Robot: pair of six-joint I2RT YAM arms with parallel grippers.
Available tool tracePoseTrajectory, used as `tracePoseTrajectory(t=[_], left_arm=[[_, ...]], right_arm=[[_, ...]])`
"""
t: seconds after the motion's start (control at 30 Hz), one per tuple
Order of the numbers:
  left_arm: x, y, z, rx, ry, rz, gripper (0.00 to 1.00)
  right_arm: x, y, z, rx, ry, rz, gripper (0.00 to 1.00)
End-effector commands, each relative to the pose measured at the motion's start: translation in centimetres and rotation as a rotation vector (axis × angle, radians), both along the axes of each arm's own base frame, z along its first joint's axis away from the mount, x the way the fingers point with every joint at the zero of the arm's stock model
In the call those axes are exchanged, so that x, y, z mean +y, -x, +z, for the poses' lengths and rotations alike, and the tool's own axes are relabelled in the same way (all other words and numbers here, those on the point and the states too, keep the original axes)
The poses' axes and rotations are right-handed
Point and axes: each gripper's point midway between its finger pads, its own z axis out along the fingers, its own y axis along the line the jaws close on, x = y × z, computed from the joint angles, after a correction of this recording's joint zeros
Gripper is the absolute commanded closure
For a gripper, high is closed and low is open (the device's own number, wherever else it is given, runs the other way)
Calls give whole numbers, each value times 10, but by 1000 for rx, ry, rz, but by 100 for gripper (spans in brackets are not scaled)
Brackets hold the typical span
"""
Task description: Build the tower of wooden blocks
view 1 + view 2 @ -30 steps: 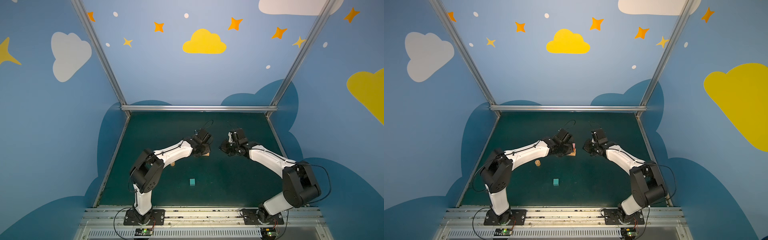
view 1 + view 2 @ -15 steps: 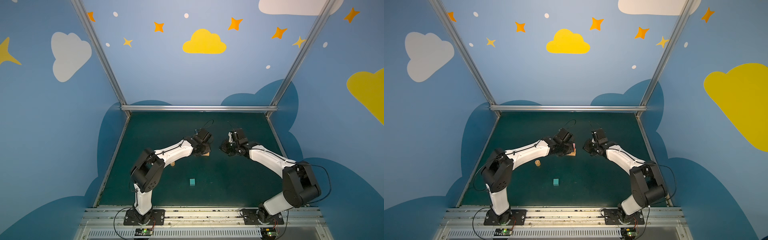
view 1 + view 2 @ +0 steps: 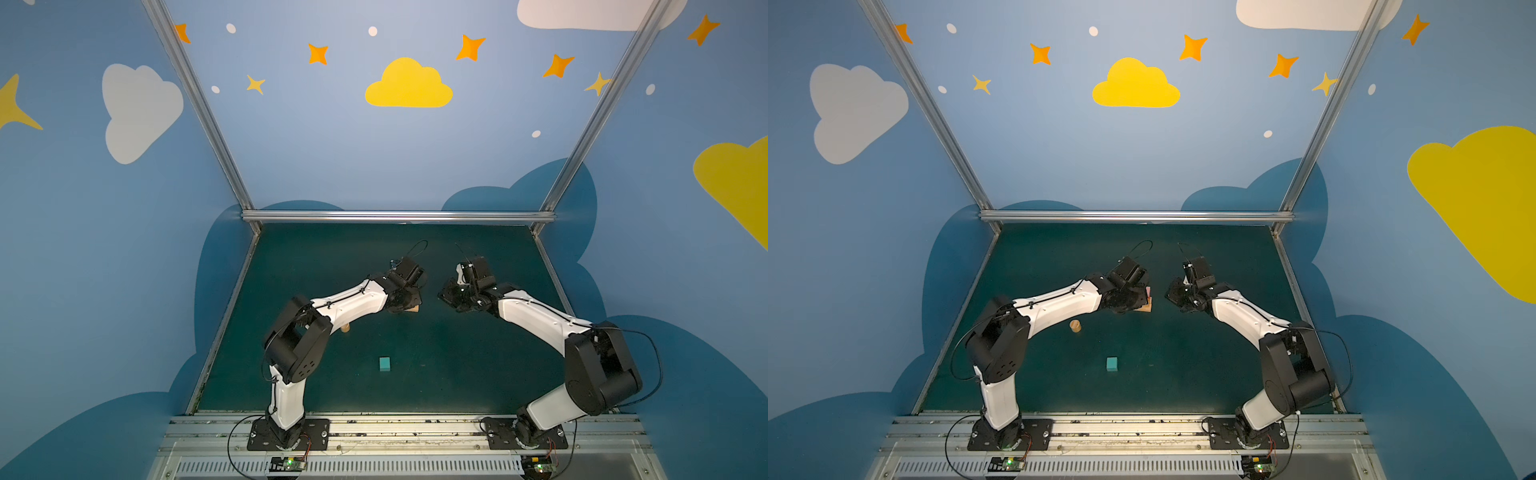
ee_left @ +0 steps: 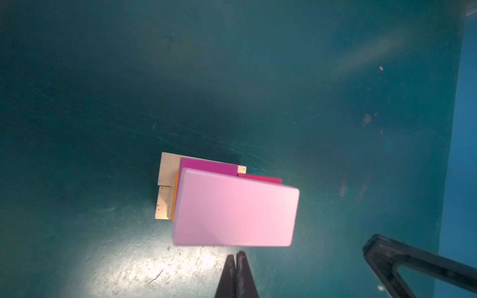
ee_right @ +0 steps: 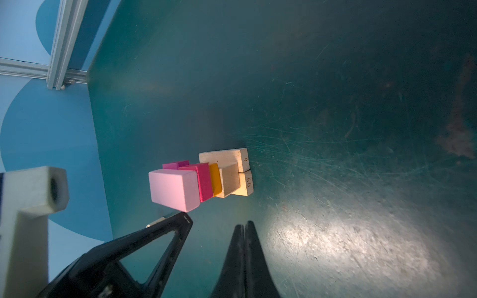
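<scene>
Count: nine wood blocks in all, seven stacked and two loose. The tower [image 5: 206, 180] stands on the green mat [image 3: 457, 374] about mid-table, between the two arms. Its base is two tan oblongs [image 5: 224, 156] lying side by side. Above them sit a third tan oblong [image 5: 229, 180], one orange oblong [image 5: 215, 180], then a red cube [image 5: 205, 180] and a magenta cube [image 5: 173, 165] next to each other. One pink oblong [image 5: 173, 189] is on top. Loose pieces: one tan cylinder [image 3: 1075, 326] upright, near-left of the tower and partly under the left forearm in a top view. One teal cube [image 3: 385, 363] lies nearer still, about centre, well apart from the stack. Two grippers. The left gripper [image 4: 236, 254] has its fingers pressed together with nothing between them. Its tip is just beside the pink oblong's edge; contact cannot be told. The right gripper [image 5: 244, 225] is likewise pressed closed and empty, just right of the tower and clear of it. Compared with the frames half a second and one second ago, the left arm has shifted slightly right. The right arm keeps the same pose, and the teal cube and tan cylinder are in the same spots.
</scene>
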Motion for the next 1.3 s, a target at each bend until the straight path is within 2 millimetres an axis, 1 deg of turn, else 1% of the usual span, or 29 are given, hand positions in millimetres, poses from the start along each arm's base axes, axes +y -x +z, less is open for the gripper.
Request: tracePoseTrajectory(t=[0.0,0.13,0.47,0.7,1.03,1.27], left_arm=[[-1,-4,2,-11,-20,5,96],[-1,-4,1,-10,-23,6,96],[1,-6,8,-29,-30,8,96],[0,-7,6,-22,-29,7,96],[-2,-9,9,-28,-25,9,96],[-2,-8,7,-23,-28,8,96]], right_arm=[[-2,2,3,-3,-7,-4,100],[-3,3,2,-1,-5,-5,100],[-2,3,2,0,-8,-2,100],[-2,3,2,0,-6,-3,100],[-2,3,2,1,-9,-1,100],[-2,4,1,4,-6,0,100]])
